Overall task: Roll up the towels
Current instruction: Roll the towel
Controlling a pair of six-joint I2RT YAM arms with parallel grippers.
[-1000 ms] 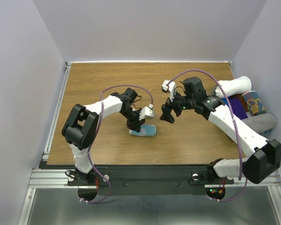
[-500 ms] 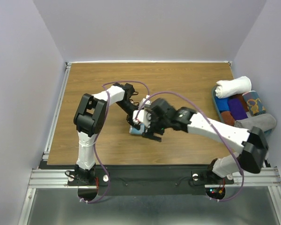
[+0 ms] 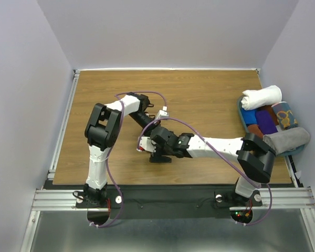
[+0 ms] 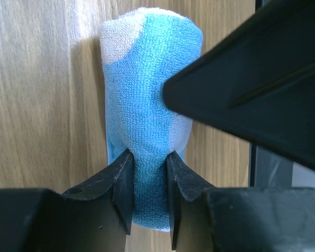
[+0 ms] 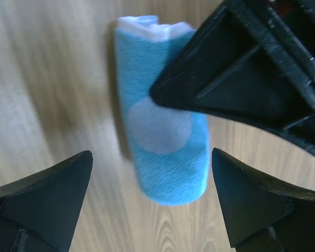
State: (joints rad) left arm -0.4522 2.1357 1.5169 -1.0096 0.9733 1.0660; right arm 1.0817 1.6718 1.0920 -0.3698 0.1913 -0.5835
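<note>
One rolled light-blue terry towel (image 4: 147, 94) lies on the wooden counter (image 4: 42, 105), clamped in the left pincer (image 4: 148, 157). The right pincer (image 5: 151, 157) gapes wide above it.

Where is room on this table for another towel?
Bare: the table's far strip by the wall, and its left side beyond the left arm. Crowded: the middle, where left claw and right claw meet at the blue towel, and the basket on the right.
</note>
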